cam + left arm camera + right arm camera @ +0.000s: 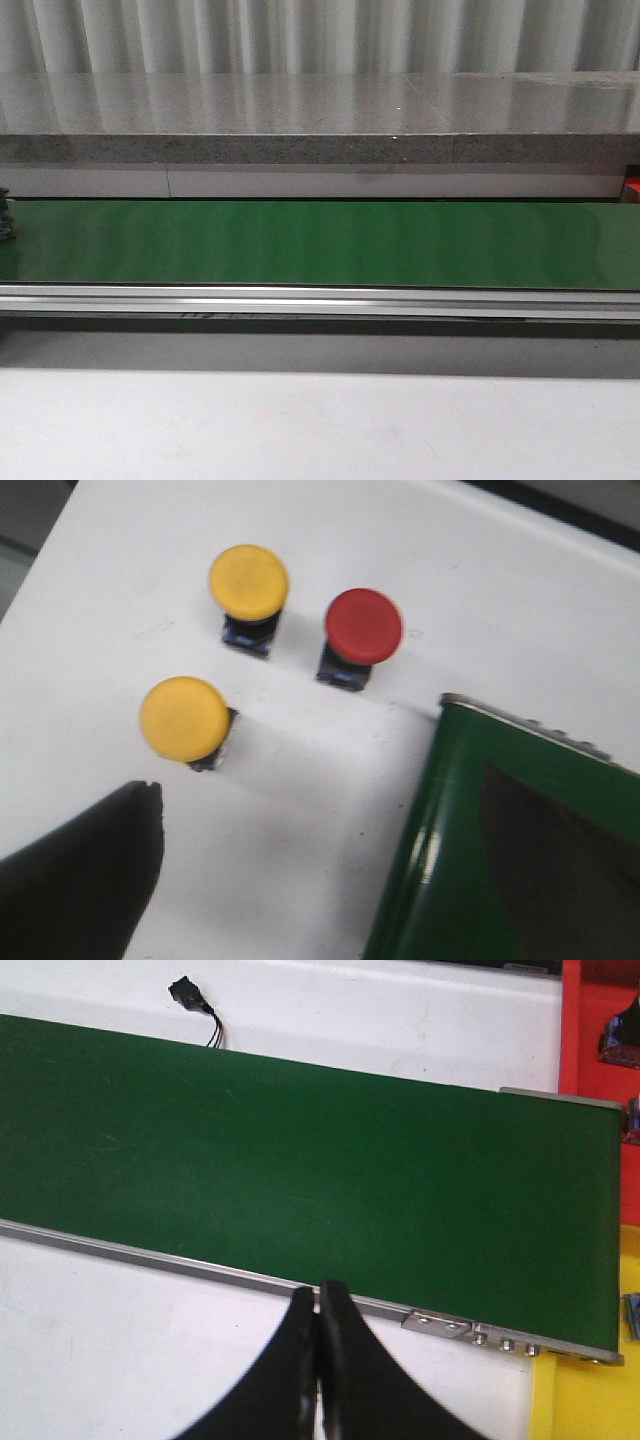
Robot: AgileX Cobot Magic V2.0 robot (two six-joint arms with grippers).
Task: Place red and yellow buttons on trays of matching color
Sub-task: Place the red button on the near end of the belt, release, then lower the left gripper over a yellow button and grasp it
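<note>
A long green conveyor belt (pixel 320 245) crosses the middle of the front view, edged below by a silver rail (pixel 320 302), with a white table (pixel 320 425) along the bottom of the frame and a grey stone ledge (pixel 320 125) above the belt. In the left wrist view, three buttons stand on the white surface: a yellow button (pixel 249 582) at upper centre, a red button (pixel 363 626) just to its right, and a second yellow button (pixel 184 718) at left centre, all apart from one another. The dark fingers of the left gripper (pixel 85 875) show at lower left and lower right, so it is open. The right gripper (pixel 318 1360) at bottom centre has its fingers pressed together with nothing between them, above the belt's near edge. A red tray (pixel 598 1030) shows at the upper right corner and a yellow tray (pixel 590 1400) at the lower right.
</note>
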